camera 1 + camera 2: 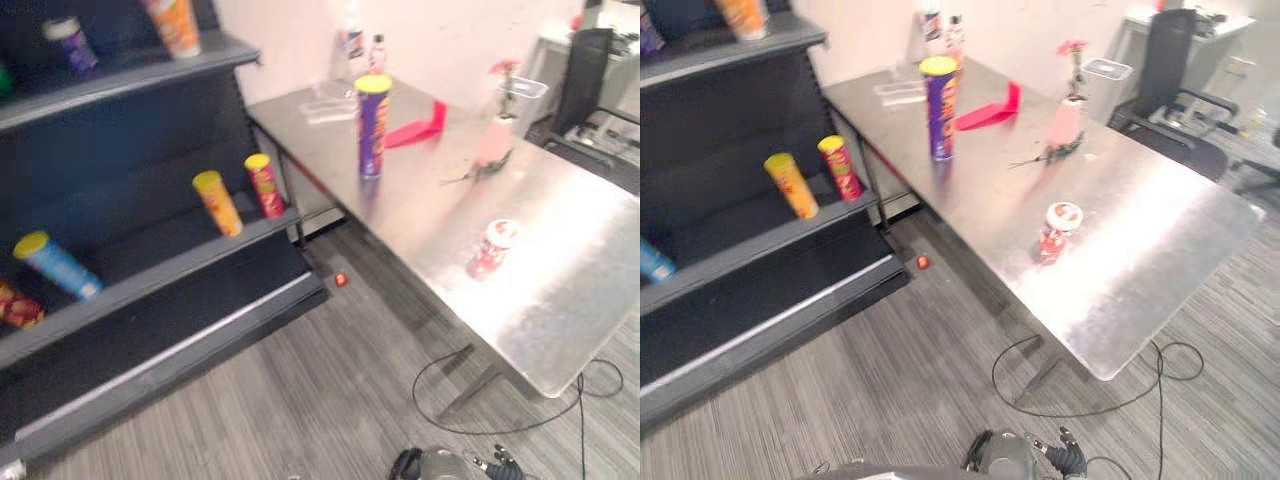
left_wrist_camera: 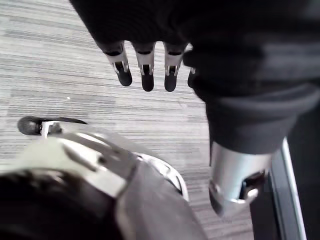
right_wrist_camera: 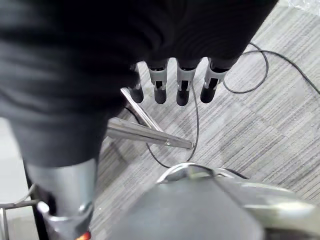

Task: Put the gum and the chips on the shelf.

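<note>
Both hands hang low over the floor (image 2: 60, 75) and hold nothing: the left hand (image 2: 146, 75) and the right hand (image 3: 182, 87) each show straight, relaxed fingers. On the table (image 1: 560, 300), the chips (image 1: 372, 125) stand upright, long axis vertical, toward the far end and close to the edge facing the shelf (image 1: 150, 275). The gum (image 1: 492, 248) sits nearer, about mid-width toward the near corner. Both lie ahead and to the right, well apart from either hand, so the right hand looks the nearer. The shelf is off to the left.
</note>
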`<state>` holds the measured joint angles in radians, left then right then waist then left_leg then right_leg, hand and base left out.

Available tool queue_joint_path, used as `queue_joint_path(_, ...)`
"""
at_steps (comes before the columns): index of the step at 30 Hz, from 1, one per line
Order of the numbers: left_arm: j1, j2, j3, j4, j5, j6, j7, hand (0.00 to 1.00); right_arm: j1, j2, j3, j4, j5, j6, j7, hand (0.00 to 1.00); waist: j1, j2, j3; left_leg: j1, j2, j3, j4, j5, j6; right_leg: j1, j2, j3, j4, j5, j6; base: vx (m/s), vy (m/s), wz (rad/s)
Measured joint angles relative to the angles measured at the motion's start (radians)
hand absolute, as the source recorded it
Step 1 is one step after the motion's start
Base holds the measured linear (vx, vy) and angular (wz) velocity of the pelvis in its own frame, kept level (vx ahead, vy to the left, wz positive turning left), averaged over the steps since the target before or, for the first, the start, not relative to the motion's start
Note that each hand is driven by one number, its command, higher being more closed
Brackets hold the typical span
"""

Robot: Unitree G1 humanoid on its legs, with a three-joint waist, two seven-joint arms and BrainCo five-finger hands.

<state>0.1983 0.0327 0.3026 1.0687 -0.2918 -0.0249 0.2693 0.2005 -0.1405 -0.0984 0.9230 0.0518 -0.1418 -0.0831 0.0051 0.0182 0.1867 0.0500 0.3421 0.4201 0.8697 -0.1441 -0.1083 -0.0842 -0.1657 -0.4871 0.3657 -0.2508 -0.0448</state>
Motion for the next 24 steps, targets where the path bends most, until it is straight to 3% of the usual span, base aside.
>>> queue_joint_path(2,0.006,-0.009,0.007,-0.010,-0.001,0.007,0.002,0.00,-0.008,-0.005,-0.008,0.005,0.007,0.013,0.001,0.00,-0.005,0.008,0.002,-0.065,-0.024,0.013,0.001,-0.054,-0.004,0.059,0.030,0.118,-0.099,0.060,0.006,0.23,0.078,-1.43)
queue_joint_path(4,0.020,-0.015,0.006,-0.019,-0.012,0.008,0.007,0.00,-0.013,-0.006,-0.014,0.025,0.006,0.018,0.005,0.00,-0.002,0.004,0.001,-0.068,-0.053,-0.002,-0.156,-0.063,-0.001,0.092,0.041,0.224,-0.128,0.080,0.018,0.23,0.146,-1.57)
queue_joint_path(6,0.029,-0.014,0.006,-0.034,-0.021,0.019,0.016,0.00,-0.025,-0.003,-0.024,0.035,0.001,0.009,0.010,0.00,-0.004,0.001,0.000,-0.063,-0.098,-0.105,-0.500,-0.047,0.001,0.082,0.049,0.356,-0.141,0.089,0.036,0.22,0.223,-1.83)
queue_joint_path(7,0.033,-0.012,0.006,-0.034,-0.021,0.023,0.019,0.00,-0.024,-0.003,-0.033,0.035,0.001,0.007,0.010,0.00,-0.005,-0.001,-0.001,-0.063,-0.109,-0.135,-0.575,-0.031,0.008,0.078,0.048,0.385,-0.147,0.093,0.048,0.29,0.376,-1.84)
queue_joint_path(8,0.033,-0.012,-0.001,-0.036,-0.021,0.027,0.027,0.00,-0.015,-0.009,-0.054,0.036,0.002,0.006,0.009,0.00,-0.018,0.001,-0.001,-0.062,-0.125,-0.196,-0.727,0.034,0.011,0.069,0.046,0.450,-0.159,0.098,0.081,0.23,0.336,-1.17)
queue_joint_path(9,0.033,-0.012,-0.002,-0.035,-0.021,0.027,0.029,0.00,-0.012,-0.011,-0.054,0.036,0.002,0.006,0.008,0.00,-0.022,0.003,-0.002,-0.061,-0.125,-0.205,-0.749,0.053,0.011,0.068,0.046,0.457,-0.159,0.097,0.091,0.27,0.428,-1.22)
queue_joint_path(10,0.033,-0.023,-0.006,-0.033,-0.021,0.026,0.033,0.00,0.003,-0.031,-0.054,0.035,0.003,0.006,0.007,0.00,-0.035,0.032,-0.011,-0.060,-0.117,-0.242,-0.827,0.166,0.016,0.066,0.053,0.481,-0.158,0.090,0.129,0.23,0.409,-0.84)
queue_joint_path(11,0.030,-0.040,-0.018,-0.030,-0.021,0.023,0.033,0.00,0.028,-0.055,-0.059,0.045,0.004,0.011,0.005,0.00,-0.037,0.066,-0.019,-0.036,-0.100,-0.251,-0.830,0.184,-0.062,0.072,0.057,0.495,-0.148,0.077,0.169,0.24,0.422,-0.82)
queue_joint_path(14,0.017,0.023,-0.049,-0.035,-0.020,0.009,0.037,0.00,0.041,0.015,-0.062,0.073,0.007,0.009,-0.001,0.00,-0.038,-0.010,-0.029,0.008,-0.174,-0.186,-0.833,0.135,-0.039,0.080,-0.024,0.434,-0.159,0.095,0.197,0.18,0.264,-0.56)
queue_joint_path(16,0.011,0.042,-0.100,-0.033,-0.017,0.012,0.036,0.00,0.049,0.043,-0.075,0.079,0.020,0.006,-0.019,0.00,-0.039,-0.025,-0.034,0.045,-0.214,-0.163,-0.834,0.107,-0.023,0.113,-0.054,0.441,-0.211,0.125,0.225,0.13,0.212,-0.44)
queue_joint_path(21,0.001,0.050,-0.148,-0.033,-0.007,0.015,0.034,0.00,0.045,0.051,-0.106,0.079,0.039,-0.004,-0.046,0.00,-0.059,-0.021,-0.037,0.064,-0.234,-0.162,-0.833,0.082,-0.020,0.127,-0.071,0.438,-0.241,0.152,0.238,0.07,0.084,-0.20)
queue_joint_path(24,0.002,0.037,-0.159,-0.033,0.035,0.014,0.027,0.00,0.039,0.061,-0.140,0.076,0.068,-0.039,-0.062,0.00,-0.058,0.011,-0.032,0.091,-0.208,-0.153,-0.825,0.034,-0.035,0.096,-0.039,0.364,-0.226,0.222,0.205,0.00,-0.018,-0.71)
